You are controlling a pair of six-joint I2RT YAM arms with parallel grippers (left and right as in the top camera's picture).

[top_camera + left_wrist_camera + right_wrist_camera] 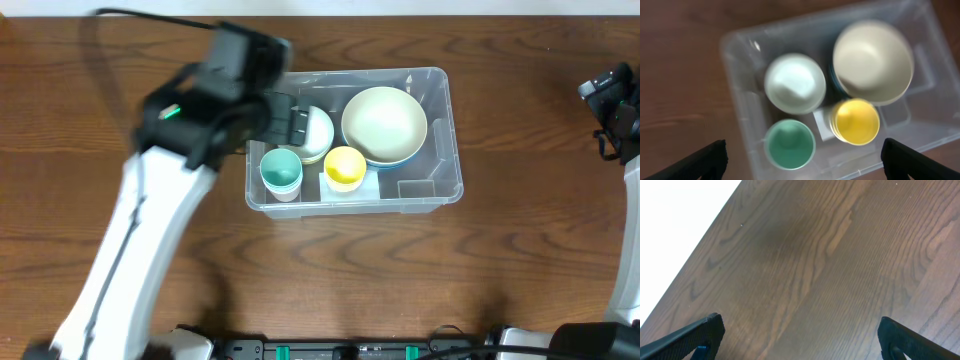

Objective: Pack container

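A clear plastic container (440, 120) sits near the middle of a dark wooden table (520, 270), a little toward the far edge, its long side running left to right in the overhead view. The bin is rectangular with rounded corners and a rolled rim. Its walls are see-through enough for the wood grain to show through them, and a moulded step stands out on its floor at the near right corner. Inside, a large cream bowl (384, 122) fills the far right part, with a blue rim showing from beneath it. A smaller white bowl (318, 128) lies at the far left, a teal cup (281, 168) stands upright at the near left, and a yellow cup (345, 166) stands upright just beside it, near the middle of the front wall. The left gripper (292, 122) hangs over the container's left end, above the white bowl, its jaws spread wide and holding nothing. Its wrist camera, blurred, looks straight down on all four vessels. The right gripper (800, 335) is well apart from the bin at the table's right edge, jaws likewise wide apart and empty, with wood grain and a white strip beyond the table's edge in its wrist view
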